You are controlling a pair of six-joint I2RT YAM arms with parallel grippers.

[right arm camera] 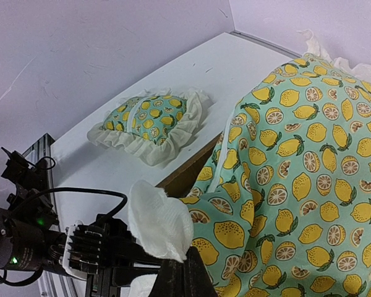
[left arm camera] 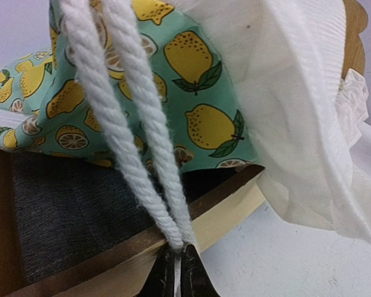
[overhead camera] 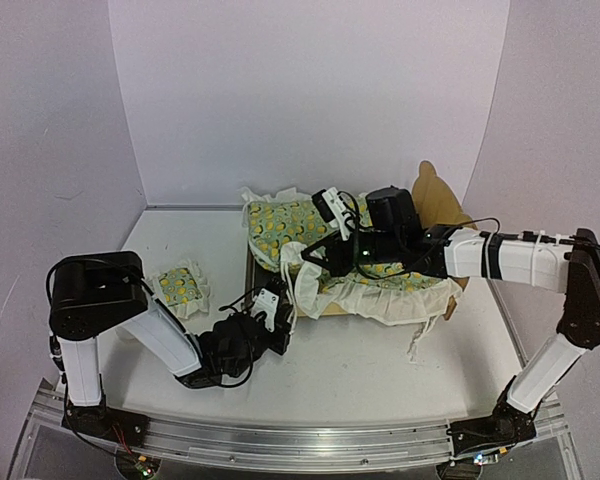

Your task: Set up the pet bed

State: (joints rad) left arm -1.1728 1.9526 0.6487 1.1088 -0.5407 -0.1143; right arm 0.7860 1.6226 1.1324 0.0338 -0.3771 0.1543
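Both hands clamped on quilt trim at the pet bed (overhead camera: 438,200), which sits mid-desk, R of centre.

Your L hand (left arm camera: 179,273) is clenched on a white twisted cord (left arm camera: 130,124); two strands rise from the fingertips across the lemon-print quilt (left arm camera: 191,80) and out the top of the L wrist view; just behind the hand you see the bed's light plywood side rail (left arm camera: 226,213) and dark grey base panel (left arm camera: 68,210), partly bare; your R hand (right arm camera: 180,278) is shut tight on the quilt's white ruffle (right arm camera: 161,219), reaching in from the R over the bed; quilt lies rumpled over most of the frame, rounded headboard showing at far R; small matching pillow (overhead camera: 183,287) lies flat on the desk (overhead camera: 360,370), L of the bed, apart from it.
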